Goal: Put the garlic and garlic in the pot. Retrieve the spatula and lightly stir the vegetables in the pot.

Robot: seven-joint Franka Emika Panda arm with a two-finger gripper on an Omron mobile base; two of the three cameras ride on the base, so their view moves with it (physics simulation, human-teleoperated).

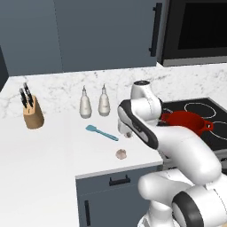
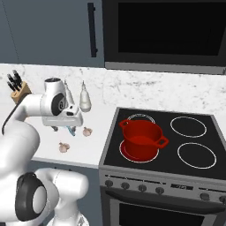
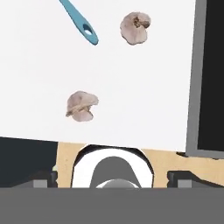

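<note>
knife block (image 1: 33,116) far left, spatula (image 1: 102,133) mid-counter, both garlic bulbs (image 1: 121,154) still on the white counter (image 1: 44,155), gripper (image 2: 62,128) hovering over them with fingers wide and empty, red pot (image 2: 141,139) on the stove at right. step one barely begun; next: drop onto a bulb, close.

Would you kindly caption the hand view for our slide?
Two garlic bulbs and the spatula handle lie on the white counter.
</note>
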